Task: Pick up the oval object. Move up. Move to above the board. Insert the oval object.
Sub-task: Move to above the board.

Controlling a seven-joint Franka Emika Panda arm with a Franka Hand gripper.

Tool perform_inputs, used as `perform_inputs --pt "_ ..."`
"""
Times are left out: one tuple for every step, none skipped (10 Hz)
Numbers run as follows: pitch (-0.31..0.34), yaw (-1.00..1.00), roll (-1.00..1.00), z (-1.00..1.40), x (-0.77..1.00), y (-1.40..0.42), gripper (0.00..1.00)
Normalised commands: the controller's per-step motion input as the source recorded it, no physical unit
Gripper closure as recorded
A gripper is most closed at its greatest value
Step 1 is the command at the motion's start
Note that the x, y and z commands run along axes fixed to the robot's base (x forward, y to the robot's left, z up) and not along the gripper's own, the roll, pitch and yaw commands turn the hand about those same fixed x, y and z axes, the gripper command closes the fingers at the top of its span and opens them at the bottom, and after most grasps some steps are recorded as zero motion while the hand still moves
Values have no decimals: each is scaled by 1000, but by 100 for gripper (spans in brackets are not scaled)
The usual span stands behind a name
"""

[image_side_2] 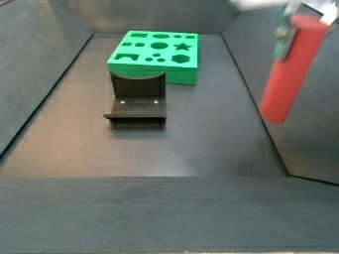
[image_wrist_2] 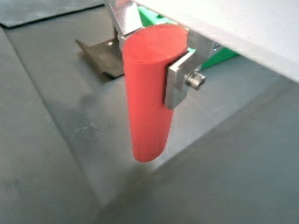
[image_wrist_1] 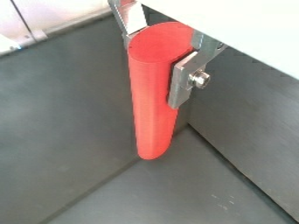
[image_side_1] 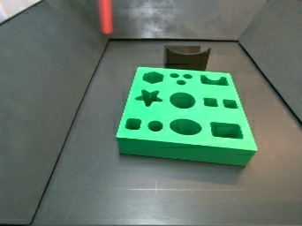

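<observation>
Because the gripper [image_wrist_2: 158,52] is clamped on the oval object [image_wrist_2: 149,96] near its top end, you've got the rod hanging vertical, clear of the floor, well apart from the board [image_side_2: 157,54], ready for transfer. Rod: smooth red, oval x-section. Board: thick green slab w/ shaped holes.

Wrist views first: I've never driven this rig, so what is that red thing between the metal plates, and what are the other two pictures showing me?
Those plates are the fingers of the gripper, the arm's two-finger clamp. It is shut on the red rod, which hangs clear of the floor in both wrist views. Those two cameras ride on the wrist. The other two are fixed beside the table. In a side view the green board with shaped holes lies flat, a dark fixture behind it. The rod is held off to one side, not yet over the board.
</observation>
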Motion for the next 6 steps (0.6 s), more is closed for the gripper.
perform_inputs --pt "28 18 48 1000 -298 -241 100" --pt "41 18 48 938 -221 -200 100" --pt "52 15 43 688 -126 -118 100" --pt "56 12 39 500 -75 -70 100" --pt "71 11 32 326 -35 -39 100" --pt "53 -767 224 197 464 -1000 100"
